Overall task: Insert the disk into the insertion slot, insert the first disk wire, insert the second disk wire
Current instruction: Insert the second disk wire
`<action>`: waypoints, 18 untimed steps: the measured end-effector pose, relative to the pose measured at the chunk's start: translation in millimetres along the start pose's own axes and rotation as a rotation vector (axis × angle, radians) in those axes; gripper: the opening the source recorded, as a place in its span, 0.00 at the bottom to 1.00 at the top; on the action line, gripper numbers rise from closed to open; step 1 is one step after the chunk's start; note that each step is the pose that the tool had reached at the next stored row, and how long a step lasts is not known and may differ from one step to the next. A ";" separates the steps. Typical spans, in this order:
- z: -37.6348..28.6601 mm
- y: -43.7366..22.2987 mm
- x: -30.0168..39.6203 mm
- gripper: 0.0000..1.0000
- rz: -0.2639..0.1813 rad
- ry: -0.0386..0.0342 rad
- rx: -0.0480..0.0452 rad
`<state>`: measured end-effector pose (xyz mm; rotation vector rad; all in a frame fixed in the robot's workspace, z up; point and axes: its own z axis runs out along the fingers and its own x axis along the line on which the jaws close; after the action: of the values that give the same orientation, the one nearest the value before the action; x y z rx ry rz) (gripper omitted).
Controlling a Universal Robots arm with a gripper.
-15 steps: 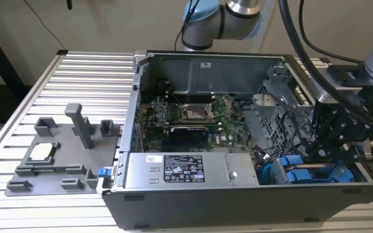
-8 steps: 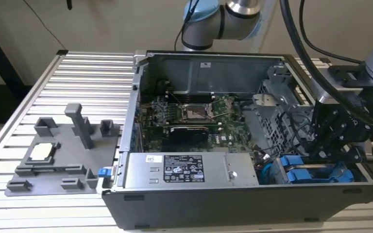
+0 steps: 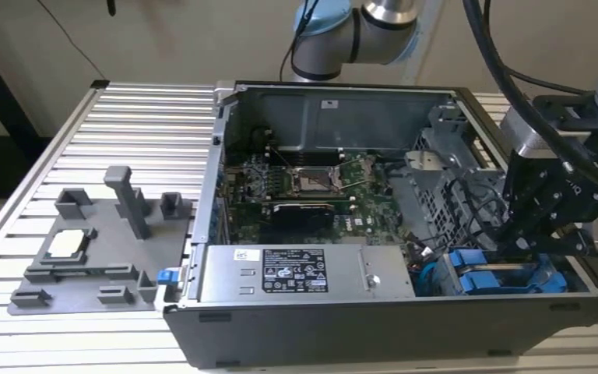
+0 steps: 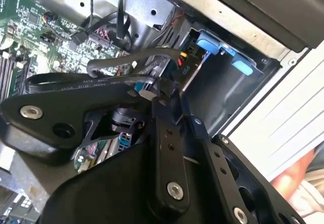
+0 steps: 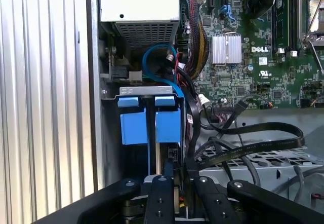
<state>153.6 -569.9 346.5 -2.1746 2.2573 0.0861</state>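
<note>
The disk (image 5: 167, 125) sits in the insertion slot (image 5: 147, 89) of the grey drive cage, its bright blue carrier beside a second blue carrier. In the exterior view the blue carriers (image 3: 483, 280) lie at the case's front right corner, with my gripper (image 3: 517, 245) directly above them. In both wrist views my gripper (image 5: 178, 172) (image 4: 152, 95) is shut on the plug of a flat black disk wire (image 5: 263, 133) (image 4: 76, 82), held close to the disk's rear edge. A plug with red and yellow leads (image 4: 183, 57) sits at that edge. The disk's body is mostly hidden by the cage.
The open computer case holds a green motherboard (image 3: 299, 183) and a grey power supply box (image 3: 299, 273). A blue cable (image 5: 157, 57) loops behind the cage among bundled black wires (image 5: 195, 117). A grey fixture plate (image 3: 91, 249) lies on the slatted table at the exterior view's left.
</note>
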 end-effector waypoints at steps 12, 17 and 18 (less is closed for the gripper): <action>-53.2 1.9 -2.2 0.23 0.000 -0.0001 -0.0007; -67.0 2.4 -2.8 0.23 0.000 -0.0003 -0.0007; -67.0 2.3 -2.9 0.23 0.000 -0.0003 -0.0007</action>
<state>153.6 -569.9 413.6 -2.1748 2.2575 0.0872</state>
